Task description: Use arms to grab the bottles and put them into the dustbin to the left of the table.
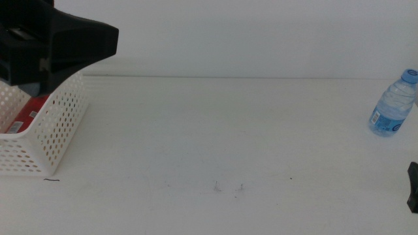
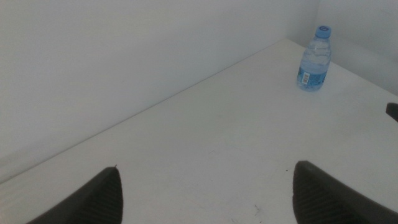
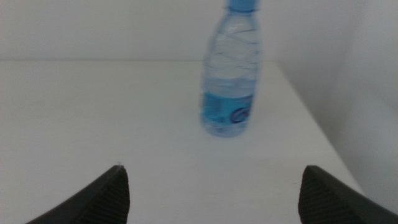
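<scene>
A clear water bottle (image 1: pixel 394 104) with a blue cap stands upright at the table's far right, also seen as the bottle (image 2: pixel 314 59) and the bottle (image 3: pixel 231 74). My right gripper (image 3: pixel 211 177) is open, its jaws wide apart, a short way in front of the bottle and apart from it; only its dark tip (image 1: pixel 413 186) shows in the middle view. My left gripper (image 2: pixel 205 180) is open and holds nothing. The black left arm (image 1: pixel 65 39) hangs over the white lattice dustbin (image 1: pixel 59 124) at the left. A red container (image 1: pixel 29 111) lies inside the dustbin.
The white table (image 1: pixel 222 137) stretches between dustbin and bottle, with a few small dark specks (image 1: pixel 228 188) near the front. A white wall runs along the table's back edge. The table's right edge lies just beyond the bottle.
</scene>
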